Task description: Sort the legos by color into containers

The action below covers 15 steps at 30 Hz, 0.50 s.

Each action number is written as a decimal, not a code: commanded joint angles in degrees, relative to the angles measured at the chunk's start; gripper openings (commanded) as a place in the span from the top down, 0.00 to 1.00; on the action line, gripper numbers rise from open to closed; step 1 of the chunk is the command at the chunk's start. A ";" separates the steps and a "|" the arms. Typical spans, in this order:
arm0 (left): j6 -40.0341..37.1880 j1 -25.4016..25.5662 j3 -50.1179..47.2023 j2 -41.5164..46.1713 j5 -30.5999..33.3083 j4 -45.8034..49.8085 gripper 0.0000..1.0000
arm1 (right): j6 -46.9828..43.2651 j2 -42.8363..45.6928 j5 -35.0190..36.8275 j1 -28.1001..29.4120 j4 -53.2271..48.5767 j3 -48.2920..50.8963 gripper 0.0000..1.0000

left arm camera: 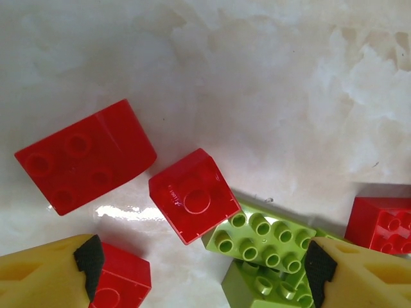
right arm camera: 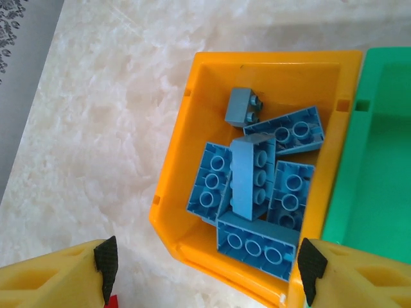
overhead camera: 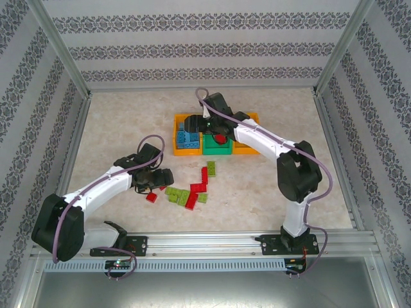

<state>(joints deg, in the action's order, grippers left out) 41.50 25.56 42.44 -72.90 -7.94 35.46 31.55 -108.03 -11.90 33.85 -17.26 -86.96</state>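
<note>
1. Red and light-green legos [overhead camera: 189, 192] lie loose on the desk [overhead camera: 115, 128], right at the left end effector [left arm camera: 204, 263]. Its jaws stand wide apart with nothing held.
2. On the desk a small red brick [left arm camera: 119, 279] lies below one pad [left arm camera: 88, 260]. A stacked green pair [left arm camera: 266, 240] sits below the other pad [left arm camera: 319, 266].
3. Just ahead of the fingertips a square red brick [left arm camera: 192, 196] lies tilted, next to the green pair.
4. Further ahead and off to one side is a longer red brick [left arm camera: 83, 157]. Its long axis runs nearly along the line between the pads, so I judge that gripping its short side would need a wrist turn.
5. The left arm is plainly the nearer one to this heap, so the next pick is likely its job.
6. Farthest off, the right end effector [right arm camera: 207, 266] hangs over the containers [overhead camera: 217, 146], jaws wide and empty. An orange bin [right arm camera: 192, 128] of blue bricks [right arm camera: 253, 179] lies directly beneath it, with the green bin [right arm camera: 379, 160] alongside.
</note>
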 commanded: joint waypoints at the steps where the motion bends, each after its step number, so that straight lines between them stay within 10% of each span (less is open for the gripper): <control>1: 5.01 1.35 -0.65 -0.69 -0.15 -0.95 0.20 | -2.65 3.48 2.61 -0.90 1.50 3.29 0.22; 15: 8.03 3.00 1.54 -8.58 0.53 -4.08 0.28 | -2.48 7.11 -1.03 -6.72 5.87 13.66 0.20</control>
<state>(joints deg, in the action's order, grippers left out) 48.10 27.81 42.65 -80.27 -7.92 32.84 29.63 -103.09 -11.46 27.62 -13.32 -74.78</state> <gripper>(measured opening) 0.725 0.800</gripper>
